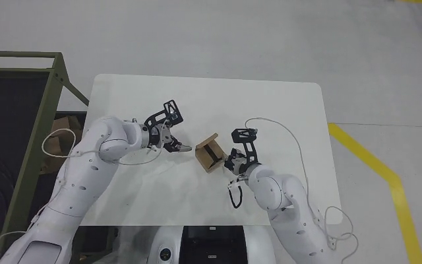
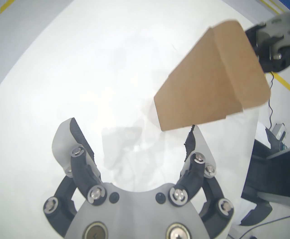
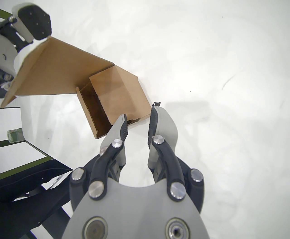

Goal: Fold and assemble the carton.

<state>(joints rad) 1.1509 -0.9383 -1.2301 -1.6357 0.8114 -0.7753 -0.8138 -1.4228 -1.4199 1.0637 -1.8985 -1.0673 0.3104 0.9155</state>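
Right gripper (image 3: 138, 112) is at the carton's (image 3: 120, 92) near wall, jaws slightly parted either side of its edge, with no firm pinch that I can make out. The carton sits in the middle of the bench (image 1: 277, 105), half-formed, one long flap (image 3: 56, 72) raised and leaning towards the left gripper (image 2: 132, 124). That one's spread wide, one pad (image 3: 36, 21) right at the flap's tip. The play, I'd say: right clamps that wall as anchor, left pushes the flap over along its crease, slowly, so nothing skids.
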